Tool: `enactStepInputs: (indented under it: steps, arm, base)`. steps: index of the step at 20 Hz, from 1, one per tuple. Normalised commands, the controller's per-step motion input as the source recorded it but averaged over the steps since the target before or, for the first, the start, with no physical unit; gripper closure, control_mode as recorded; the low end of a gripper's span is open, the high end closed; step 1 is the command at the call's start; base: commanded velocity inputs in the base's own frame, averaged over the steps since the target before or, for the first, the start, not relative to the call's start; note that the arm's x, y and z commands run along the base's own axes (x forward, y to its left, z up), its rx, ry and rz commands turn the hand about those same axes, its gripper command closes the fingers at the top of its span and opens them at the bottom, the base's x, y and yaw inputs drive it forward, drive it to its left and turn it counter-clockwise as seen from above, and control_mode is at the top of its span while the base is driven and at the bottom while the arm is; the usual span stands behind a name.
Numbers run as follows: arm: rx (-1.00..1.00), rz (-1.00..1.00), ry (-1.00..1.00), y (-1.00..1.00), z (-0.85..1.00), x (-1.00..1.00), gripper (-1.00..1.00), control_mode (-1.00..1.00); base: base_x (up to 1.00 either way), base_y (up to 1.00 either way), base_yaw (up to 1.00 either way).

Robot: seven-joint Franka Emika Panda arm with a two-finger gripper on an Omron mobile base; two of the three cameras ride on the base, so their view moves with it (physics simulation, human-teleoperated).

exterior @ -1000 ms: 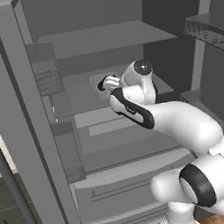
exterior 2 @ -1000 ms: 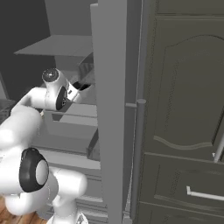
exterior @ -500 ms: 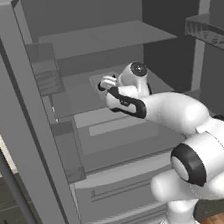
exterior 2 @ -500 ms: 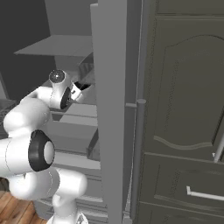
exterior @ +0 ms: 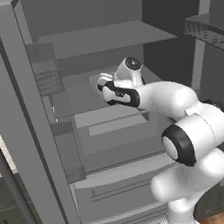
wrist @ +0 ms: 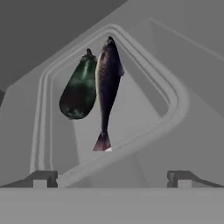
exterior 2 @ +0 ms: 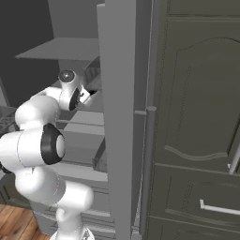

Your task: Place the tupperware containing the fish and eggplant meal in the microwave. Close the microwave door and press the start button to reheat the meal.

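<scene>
Left base view: the white arm's two-finger gripper (exterior: 101, 85) reaches onto a grey fridge shelf (exterior: 81, 95), shelves close above and below.

Hand view: the pale grey translucent tupperware (wrist: 175, 103), holding a dark fish (wrist: 107, 87) and eggplant (wrist: 80, 87), lies beyond the spread, empty fingertips (wrist: 41, 178); probably light, stiff, rim-gripped.

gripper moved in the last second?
Yes. In the left base view the gripper slid slightly left, deeper over the fridge shelf, toward the tupperware.
</scene>
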Motion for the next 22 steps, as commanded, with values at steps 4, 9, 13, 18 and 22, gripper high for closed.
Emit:
enactStepInputs:
  steps: [4,9,13,18,22]
  arm:
    - [0.00,0.00,0.09,0.06,-0.09,0.38,-1.00,-1.00]
    - [0.00,-0.01,0.06,0.10,-0.16,0.36,-1.00,-1.00]
    - [0.00,-0.03,0.06,0.17,-0.22,0.40,-1.00,-1.00]
    - [0.00,-0.09,0.09,0.17,-0.22,0.35,-1.00,-1.00]
    - [0.00,-0.16,0.10,0.09,-0.30,0.18,-1.00,-1.00]
  base:
    - [0.00,0.00,0.00]
    - [0.00,0.00,0.00]
    - [0.00,0.00,0.00]
    - [0.00,0.00,0.00]
    - [0.00,0.00,0.00]
